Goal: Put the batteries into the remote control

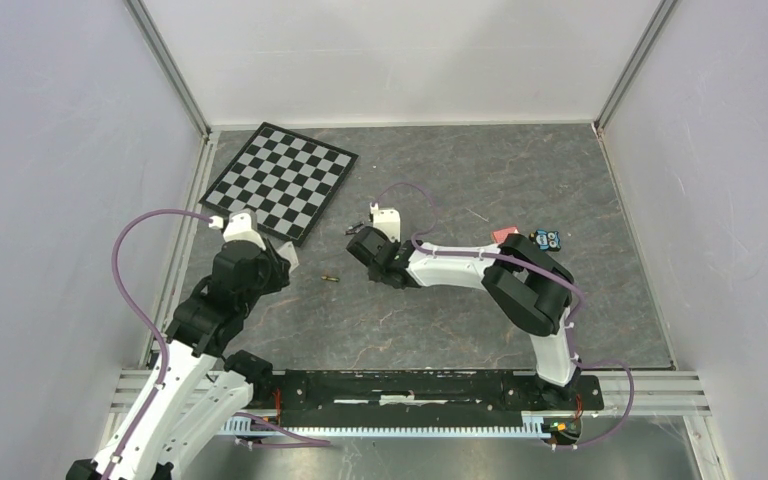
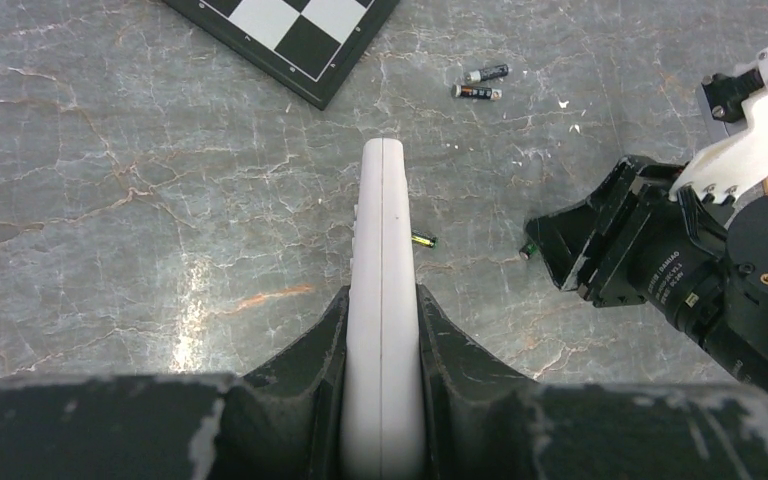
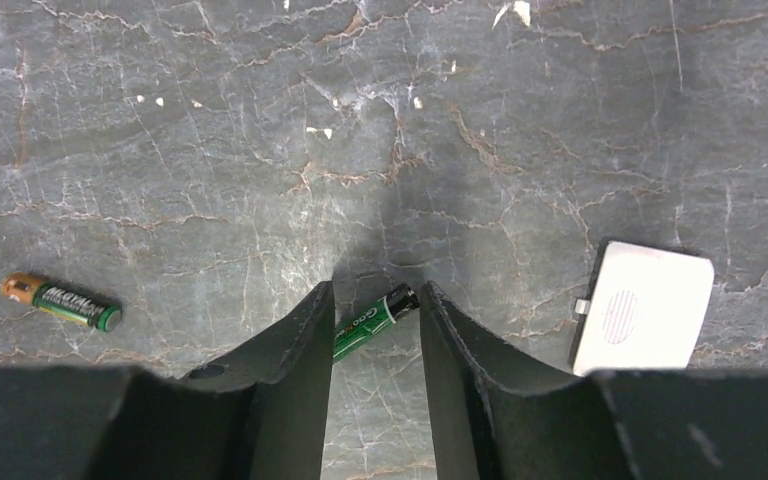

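Note:
My left gripper [image 2: 383,295] is shut on the white remote control [image 2: 382,220], which it holds on edge above the table, its far end pointing away. My right gripper [image 3: 375,290] is down at the table with its fingers apart. A green battery [image 3: 370,322] lies askew between them, one end at the right finger and the other hidden behind the left finger. A second battery [image 3: 60,302], orange and green, lies loose to the left. In the left wrist view one battery [image 2: 423,240] lies beside the remote and two more batteries [image 2: 477,92] farther off.
A small white battery cover [image 3: 643,318] lies flat just right of my right gripper. A chessboard [image 1: 280,181] sits at the back left. A red piece [image 1: 505,233] and a small blue object [image 1: 548,239] lie behind the right arm's elbow. Walls enclose three sides.

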Robot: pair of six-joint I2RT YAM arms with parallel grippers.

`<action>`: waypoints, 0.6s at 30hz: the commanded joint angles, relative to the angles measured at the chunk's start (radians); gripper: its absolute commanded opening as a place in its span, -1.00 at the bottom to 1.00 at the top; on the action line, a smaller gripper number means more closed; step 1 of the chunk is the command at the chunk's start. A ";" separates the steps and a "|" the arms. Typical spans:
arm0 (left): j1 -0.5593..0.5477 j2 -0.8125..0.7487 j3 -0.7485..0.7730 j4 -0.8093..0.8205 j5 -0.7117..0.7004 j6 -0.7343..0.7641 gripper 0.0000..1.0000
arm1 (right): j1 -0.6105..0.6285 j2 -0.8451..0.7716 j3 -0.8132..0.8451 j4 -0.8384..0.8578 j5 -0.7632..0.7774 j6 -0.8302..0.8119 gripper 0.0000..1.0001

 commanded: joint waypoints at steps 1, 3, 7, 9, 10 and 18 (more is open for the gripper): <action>0.000 -0.006 -0.005 0.008 0.027 -0.045 -0.96 | 0.009 0.077 0.003 -0.102 -0.001 -0.043 -0.20; 0.000 -0.008 -0.007 0.007 0.025 -0.045 -0.96 | 0.019 0.077 0.003 -0.097 0.011 -0.068 -0.24; 0.000 -0.005 -0.005 0.007 0.018 -0.041 -0.96 | 0.025 0.063 -0.011 -0.037 -0.018 -0.155 -0.37; 0.000 -0.003 -0.002 0.007 0.015 -0.035 -0.96 | 0.025 0.050 -0.020 -0.006 -0.027 -0.214 -0.42; 0.001 -0.004 -0.001 0.007 0.012 -0.030 -0.96 | 0.026 0.044 -0.026 0.003 -0.029 -0.243 -0.42; 0.002 -0.005 0.003 0.015 0.013 -0.018 -0.96 | 0.025 0.037 0.012 -0.060 0.014 -0.321 -0.06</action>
